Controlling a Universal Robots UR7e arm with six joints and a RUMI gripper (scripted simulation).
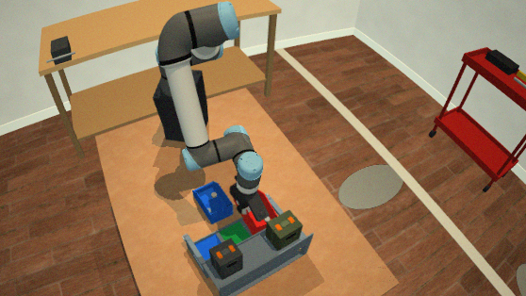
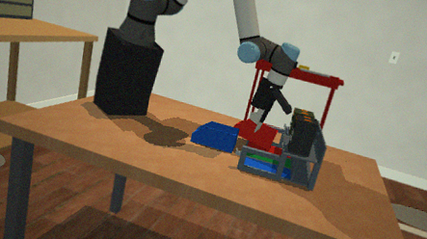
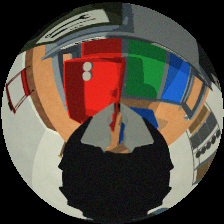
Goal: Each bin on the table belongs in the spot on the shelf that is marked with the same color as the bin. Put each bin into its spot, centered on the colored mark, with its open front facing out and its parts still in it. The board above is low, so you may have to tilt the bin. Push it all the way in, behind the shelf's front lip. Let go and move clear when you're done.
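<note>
The red bin [image 1: 254,226] [image 2: 263,137] [image 3: 97,90] is tilted at the red end of the grey shelf [image 1: 264,265] [image 2: 316,177] [image 3: 162,31], its shelf side lower. Two pale round parts [image 3: 87,71] lie in it. My gripper [image 1: 243,212] [image 2: 257,130] [image 3: 117,103] is shut on the bin's side wall. Part of the red mark [image 3: 102,47] shows beyond the bin. The green mark [image 1: 237,231] [image 3: 145,75] and the blue mark [image 1: 207,247] [image 2: 266,168] [image 3: 175,77] are uncovered. The blue bin [image 1: 215,207] [image 2: 215,138] [image 3: 146,117] stands on the table, with pale parts [image 1: 213,194] inside.
A dark box [image 1: 226,259] and an olive box [image 1: 284,230] stand on the shelf's upper board, the olive one close to my gripper and the red bin. Grey dividers and side walls separate the shelf spots. A red cart [image 1: 476,141] stands off to the right.
</note>
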